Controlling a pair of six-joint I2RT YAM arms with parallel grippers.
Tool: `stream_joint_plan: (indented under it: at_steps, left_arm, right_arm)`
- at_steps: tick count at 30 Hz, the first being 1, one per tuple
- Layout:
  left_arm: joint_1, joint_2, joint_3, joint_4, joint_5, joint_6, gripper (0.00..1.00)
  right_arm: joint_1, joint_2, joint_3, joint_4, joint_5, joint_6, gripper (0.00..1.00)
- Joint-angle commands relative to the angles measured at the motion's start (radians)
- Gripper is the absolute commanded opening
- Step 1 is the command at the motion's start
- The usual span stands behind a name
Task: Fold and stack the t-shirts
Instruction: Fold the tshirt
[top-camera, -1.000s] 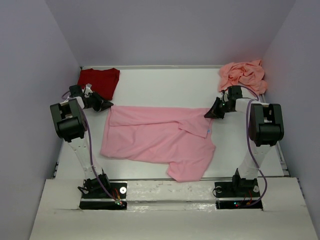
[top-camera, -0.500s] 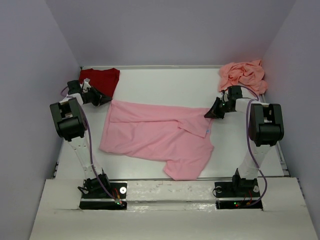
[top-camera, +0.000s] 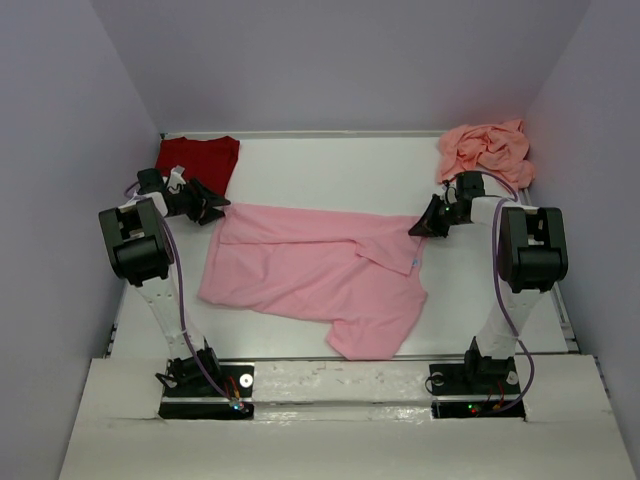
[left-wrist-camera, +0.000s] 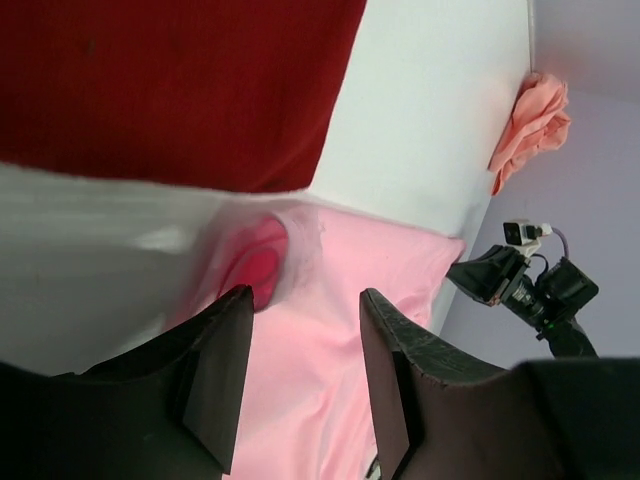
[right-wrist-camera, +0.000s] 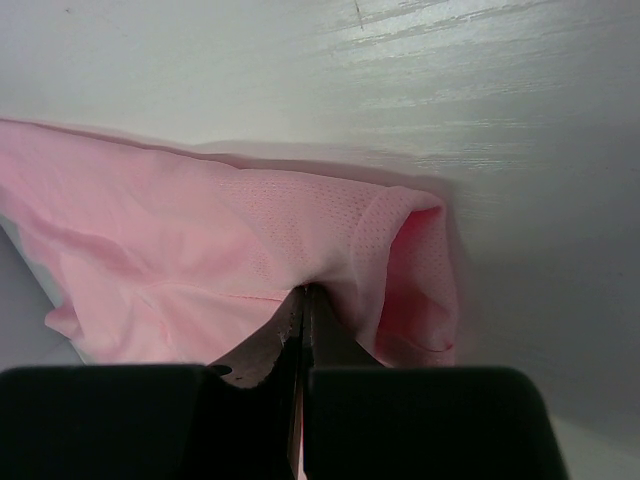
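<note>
Lilac walls close in the left, rear and right sides. The table is white and glossy, with both arm bases bolted along its near edge. The pink tee is the largest item. It lies opened out and wrinkled across the middle of the table, spanning from one gripper to the other, and its nearest flap reaches close to the near edge. Bare table runs behind it along the rear wall between the two far corners, with narrower bare strips down the left and right sides. The red tee lies flat and squared in the far-left corner. Its near edge is just beside the pink tee's far-left corner, and the left wrist view shows a thin strip of table between them. The salmon tee is a crumpled heap in the far-right corner, against the right wall and well apart from the red one. The left gripper sits low over the pink tee's far-left corner with its fingers partly open and nothing held between them. The right gripper is closed tight, pinching a bunched fold at the pink tee's far-right edge. A small white label shows on the pink tee just nearward of that grip.
</note>
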Motion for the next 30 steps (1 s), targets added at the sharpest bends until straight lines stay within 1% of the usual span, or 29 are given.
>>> stream_joint_plan:
  at_steps: [1, 5, 6, 9, 17, 20, 21, 24, 30]
  left_arm:
    - [0.006, -0.102, -0.064, -0.088, 0.013, 0.068, 0.54]
    - [0.008, -0.121, -0.119, -0.111, 0.003, 0.115, 0.53]
    - [0.006, -0.122, -0.124, -0.111, 0.006, 0.119, 0.5]
    - [0.006, -0.124, -0.138, -0.115, 0.012, 0.129, 0.46]
    - [0.006, -0.135, -0.112, -0.181, -0.027, 0.183, 0.46]
    - [0.009, -0.162, -0.084, -0.194, -0.076, 0.188, 0.46]
    - [0.011, -0.176, -0.083, -0.191, -0.114, 0.185, 0.46]
    - [0.026, -0.217, -0.08, -0.166, -0.149, 0.165, 0.47]
    - [0.043, -0.207, -0.066, -0.175, -0.134, 0.16, 0.46]
  right_arm:
    - [0.008, 0.022, 0.022, 0.02, 0.008, -0.023, 0.0]
    - [0.008, 0.02, 0.022, 0.02, 0.008, -0.022, 0.0]
    - [0.008, 0.022, 0.022, 0.02, 0.008, -0.022, 0.0]
    - [0.008, 0.025, 0.025, 0.018, 0.007, -0.02, 0.0]
    - [0.008, 0.028, 0.024, 0.021, 0.007, -0.02, 0.0]
    - [0.008, 0.028, 0.024, 0.02, 0.005, -0.022, 0.0]
    - [0.008, 0.028, 0.024, 0.02, 0.004, -0.022, 0.0]
    - [0.008, 0.028, 0.024, 0.02, 0.004, -0.023, 0.0]
    - [0.008, 0.031, 0.025, 0.02, 0.004, -0.022, 0.0]
